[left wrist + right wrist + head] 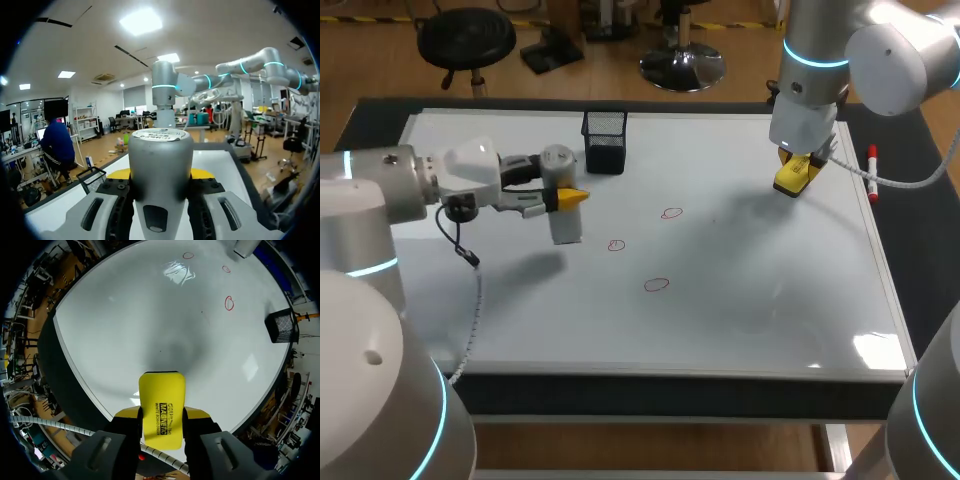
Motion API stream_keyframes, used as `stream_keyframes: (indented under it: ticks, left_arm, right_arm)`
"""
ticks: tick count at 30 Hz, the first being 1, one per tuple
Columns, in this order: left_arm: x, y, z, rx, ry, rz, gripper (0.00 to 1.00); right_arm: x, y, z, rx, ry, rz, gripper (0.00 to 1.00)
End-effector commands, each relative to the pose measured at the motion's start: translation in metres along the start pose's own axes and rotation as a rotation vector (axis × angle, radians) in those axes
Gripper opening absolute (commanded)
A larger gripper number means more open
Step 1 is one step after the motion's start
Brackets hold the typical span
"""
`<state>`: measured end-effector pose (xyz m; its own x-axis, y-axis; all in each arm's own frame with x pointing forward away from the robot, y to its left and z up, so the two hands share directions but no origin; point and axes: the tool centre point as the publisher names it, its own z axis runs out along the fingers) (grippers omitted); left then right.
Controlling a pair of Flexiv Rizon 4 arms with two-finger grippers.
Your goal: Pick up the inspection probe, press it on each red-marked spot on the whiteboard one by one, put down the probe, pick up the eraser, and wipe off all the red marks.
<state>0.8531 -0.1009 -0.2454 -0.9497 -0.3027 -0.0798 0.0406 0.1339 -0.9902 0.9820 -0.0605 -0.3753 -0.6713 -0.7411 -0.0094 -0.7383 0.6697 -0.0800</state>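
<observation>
head: left gripper [570, 197] clamps probe [563, 225] over whiteboard [750, 310], 3 red marks [657, 285] at its 4 o'clock; right gripper [801, 170] clamps eraser [790, 181] at whiteboard's 2 o'clock | left wrist: probe pinched from both sides | right wrist: eraser pinched likewise, red marks ahead

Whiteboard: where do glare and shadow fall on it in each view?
Head view: glare at the near right corner of the whiteboard, soft shadows by probe and eraser. Right wrist view: glare streaks beside the red marks, a grey shadow ahead of the eraser. Left wrist view: board mostly hidden by the probe.
</observation>
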Motion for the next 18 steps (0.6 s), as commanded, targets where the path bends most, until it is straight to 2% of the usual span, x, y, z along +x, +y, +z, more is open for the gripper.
stream_keyframes:
  ticks: [1,10,18]
  left_arm:
    - [-0.001,0.006,0.018,0.025,0.027,0.011,0.0]
    - [0.004,0.012,0.047,0.054,0.093,0.026,0.0]
    - [0.002,0.02,0.061,0.077,0.102,0.033,0.0]
  right_arm:
    - [0.001,0.0,-0.001,0.002,0.001,-0.001,0.0]
    - [0.001,0.0,-0.001,0.002,0.001,-0.001,0.0]
    - [0.001,0.0,-0.001,0.002,0.001,-0.001,0.0]
